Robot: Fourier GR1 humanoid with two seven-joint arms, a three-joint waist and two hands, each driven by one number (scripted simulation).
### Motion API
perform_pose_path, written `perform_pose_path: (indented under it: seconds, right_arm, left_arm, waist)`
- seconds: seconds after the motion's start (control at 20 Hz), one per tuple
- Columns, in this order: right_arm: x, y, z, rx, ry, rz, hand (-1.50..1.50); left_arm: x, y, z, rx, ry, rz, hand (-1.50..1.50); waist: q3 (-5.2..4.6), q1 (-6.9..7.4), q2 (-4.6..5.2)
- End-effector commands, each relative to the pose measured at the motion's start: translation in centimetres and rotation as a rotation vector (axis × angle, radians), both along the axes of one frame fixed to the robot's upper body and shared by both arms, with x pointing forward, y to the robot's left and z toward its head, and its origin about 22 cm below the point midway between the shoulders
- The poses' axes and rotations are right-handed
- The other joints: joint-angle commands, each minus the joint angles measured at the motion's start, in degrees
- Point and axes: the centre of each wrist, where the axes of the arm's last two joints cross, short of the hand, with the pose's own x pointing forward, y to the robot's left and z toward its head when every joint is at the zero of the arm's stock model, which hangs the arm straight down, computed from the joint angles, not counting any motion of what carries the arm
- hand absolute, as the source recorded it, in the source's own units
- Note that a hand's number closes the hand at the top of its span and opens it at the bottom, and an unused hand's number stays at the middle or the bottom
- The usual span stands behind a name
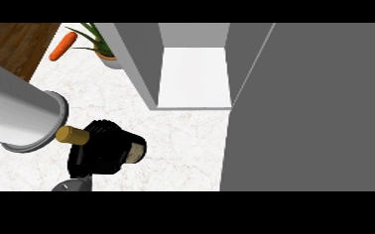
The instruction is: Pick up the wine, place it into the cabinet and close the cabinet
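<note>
From the head view, your left hand (102, 151) has its black fingers curled round the dark glass wine bottle with a tan cork (73, 135). The bottle's long axis runs sideways, cork away from the open grey cabinet (192, 74), which sits up and right of your fingers. Can't see your right hand anywhere.

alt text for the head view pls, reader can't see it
The left hand is curled round a wine bottle over the white marble counter, left of an open grey cabinet whose door fills the right. A carrot and potted plant sit behind.
</note>
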Motion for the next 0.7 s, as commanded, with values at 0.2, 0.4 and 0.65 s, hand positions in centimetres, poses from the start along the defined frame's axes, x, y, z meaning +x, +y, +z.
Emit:
perform_pose_path:
  seconds: [0.2,0.4,0.65]
  right_arm:
    - [-2.3,-0.5,1.1,0.013,-0.030,0.046,-1.50]
    - [-2.9,-0.6,1.1,0.037,-0.036,0.034,-1.50]
    - [-0.8,-0.9,0.7,0.025,-0.043,0.046,-1.50]
  left_arm:
    - [-2.2,2.2,1.6,0.071,-0.082,-0.022,1.50]
    - [-0.6,4.0,3.4,0.134,-0.180,0.028,1.50]
    - [0.3,2.1,5.9,0.003,-0.214,-0.058,1.50]
  waist:
    - [-0.03,0.38,0.16]
    - [-0.04,0.11,0.13]
    - [-0.01,0.19,0.23]
